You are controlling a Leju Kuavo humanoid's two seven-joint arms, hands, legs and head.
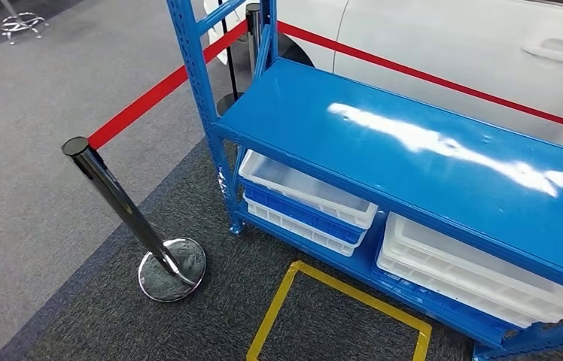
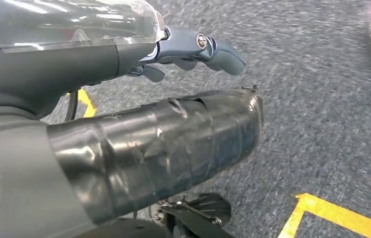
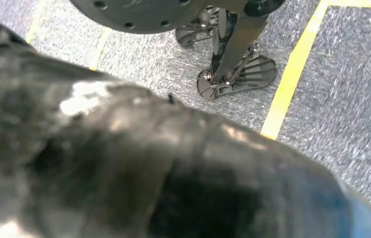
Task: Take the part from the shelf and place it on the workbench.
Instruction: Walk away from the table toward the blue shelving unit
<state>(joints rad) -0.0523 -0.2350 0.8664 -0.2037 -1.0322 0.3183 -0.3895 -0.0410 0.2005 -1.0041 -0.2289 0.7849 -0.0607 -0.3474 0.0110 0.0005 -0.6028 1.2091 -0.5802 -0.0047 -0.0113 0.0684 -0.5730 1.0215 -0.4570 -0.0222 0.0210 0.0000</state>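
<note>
A blue metal shelf stands ahead of me, its glossy top board catching the light. On its lower board sit two white trays with a blue tray between them, with a second white stack to the right. My left hand hangs above grey carpet; its black-taped thumb and grey fingers are apart with nothing between them. My right hand is a dark blur close to the lens, so how its fingers lie is hidden.
A chrome stanchion with a red belt stands left of the shelf. A yellow floor square is marked in front of the shelf. A white car is parked behind the belt.
</note>
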